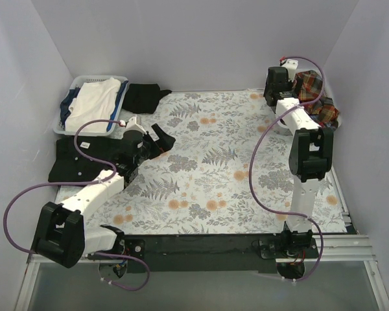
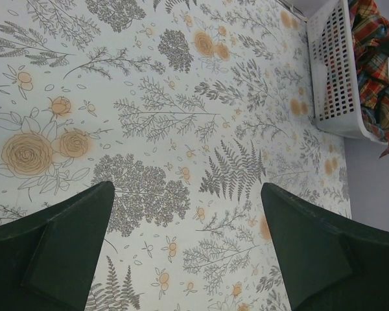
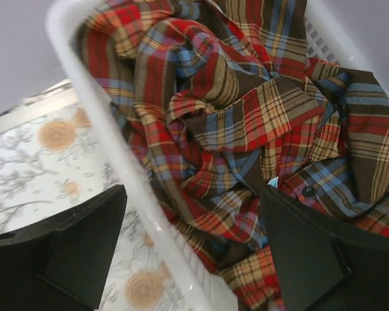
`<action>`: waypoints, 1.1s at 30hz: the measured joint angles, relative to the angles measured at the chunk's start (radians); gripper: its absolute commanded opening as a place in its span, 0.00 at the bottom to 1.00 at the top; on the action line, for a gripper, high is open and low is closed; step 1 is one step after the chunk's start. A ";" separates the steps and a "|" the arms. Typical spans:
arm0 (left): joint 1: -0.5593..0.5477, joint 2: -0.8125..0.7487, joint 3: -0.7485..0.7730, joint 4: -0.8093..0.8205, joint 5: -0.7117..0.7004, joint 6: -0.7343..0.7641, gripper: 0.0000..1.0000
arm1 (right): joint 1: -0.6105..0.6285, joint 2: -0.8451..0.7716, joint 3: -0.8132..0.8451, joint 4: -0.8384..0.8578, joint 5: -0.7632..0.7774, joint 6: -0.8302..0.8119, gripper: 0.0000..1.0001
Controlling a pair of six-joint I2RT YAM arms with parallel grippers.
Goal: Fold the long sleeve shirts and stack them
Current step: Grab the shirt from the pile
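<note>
**Both grippers open, plaid shirt in its basket**

From the top, the left gripper (image 1: 159,144) hangs over the flowery table (image 1: 214,175). Its fingers are spread and hold nothing. The black shirt (image 1: 74,159) lies flat at the table's left edge, just beside the left arm. Behind it, the left basket (image 1: 91,78) holds white and blue clothes. A black cloth (image 1: 146,97) lies just beside that basket. The right arm reaches to the far right corner. There the plaid shirt (image 1: 318,97) sits bunched up in the right basket (image 1: 338,118).

From the left wrist, the two fingers (image 2: 71,240) stand wide apart with only table between them. Far off, the right basket (image 2: 330,71) shows with the plaid shirt (image 2: 376,58) inside.

From the right wrist, the right gripper (image 3: 191,194) is open over the right basket's rim (image 3: 110,123). One finger is on the table side. The other is over the plaid shirt (image 3: 233,110), which lies crumpled in the basket. It is hard to tell if that finger touches the cloth.
</note>
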 measured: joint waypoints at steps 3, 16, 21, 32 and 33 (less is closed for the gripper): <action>-0.012 0.011 0.000 0.002 0.000 0.000 0.98 | -0.029 0.102 0.079 -0.017 0.026 -0.018 0.94; -0.024 0.085 -0.004 0.014 0.035 -0.005 0.98 | -0.155 0.396 0.428 0.061 0.000 -0.166 0.88; -0.024 0.101 -0.006 0.025 0.035 -0.005 0.98 | -0.188 0.412 0.425 0.061 -0.074 -0.164 0.64; -0.030 0.071 -0.034 0.014 0.006 -0.004 0.91 | -0.183 0.342 0.293 0.041 -0.204 -0.008 0.01; -0.031 0.066 -0.034 0.012 0.004 -0.004 0.91 | -0.181 0.317 0.271 0.036 -0.208 0.002 0.01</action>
